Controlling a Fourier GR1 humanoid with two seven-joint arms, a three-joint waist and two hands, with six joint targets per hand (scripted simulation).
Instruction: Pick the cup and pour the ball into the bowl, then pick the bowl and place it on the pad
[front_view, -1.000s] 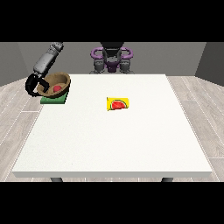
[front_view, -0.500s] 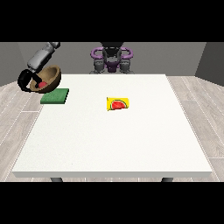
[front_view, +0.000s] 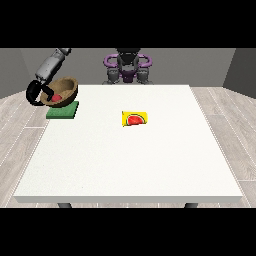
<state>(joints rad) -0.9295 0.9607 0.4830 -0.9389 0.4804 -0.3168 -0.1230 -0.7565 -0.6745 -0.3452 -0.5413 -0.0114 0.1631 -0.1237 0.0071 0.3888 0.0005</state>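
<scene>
Coming back down onto the green pad (front_view: 62, 111), the wooden bowl (front_view: 62, 91) with the red ball (front_view: 56, 97) is now tilting in the curled fingers of the hand at the view's left (front_view: 36, 92).

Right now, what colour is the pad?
Green, a flat pad at the table's far corner, front view.
</scene>
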